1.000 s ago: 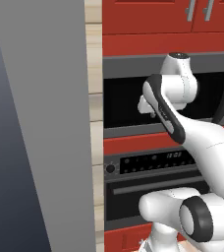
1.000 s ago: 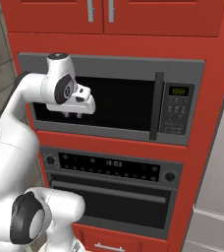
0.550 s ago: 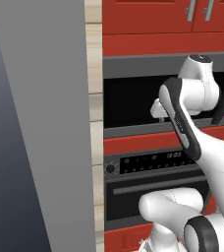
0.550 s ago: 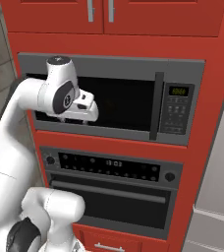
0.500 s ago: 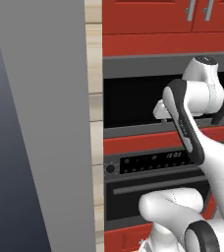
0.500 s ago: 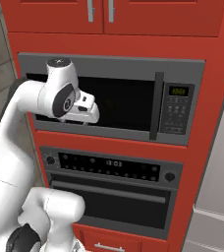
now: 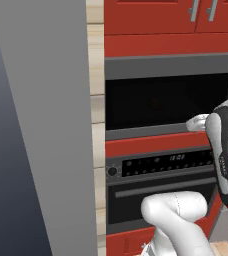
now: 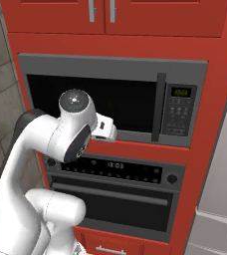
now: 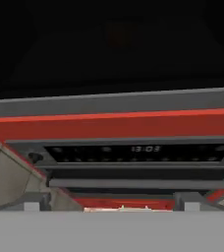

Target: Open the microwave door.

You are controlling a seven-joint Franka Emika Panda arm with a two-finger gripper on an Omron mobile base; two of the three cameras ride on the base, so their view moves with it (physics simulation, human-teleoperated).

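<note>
The microwave door (image 8: 115,102) is a grey-framed panel with a dark glass window, and it lies flush with the microwave (image 8: 113,62). Its black vertical bar handle (image 8: 160,107) stands beside the black control panel (image 8: 180,112). My gripper (image 8: 109,130) hovers at the door's lower grey edge, well left of the handle. In the hand view the gripper (image 9: 109,204) is open, its fingertips (image 9: 33,204) far apart with nothing between them. Ahead of them are the dark glass (image 9: 114,44) and the grey lower frame (image 9: 114,103). From the left, the door (image 7: 156,105) is beside my hand (image 7: 195,122).
Under the microwave sits the oven (image 8: 113,199), with a lit display and a horizontal grey handle (image 9: 138,183). Red cabinets (image 8: 100,15) hang above. A tall grey panel (image 7: 41,125) stands close on the left, and a grey appliance side (image 8: 225,189) is on the right.
My hand has moved right and down, from in front of the glass to the door's lower edge. The jaws are still open. The door has not moved.
</note>
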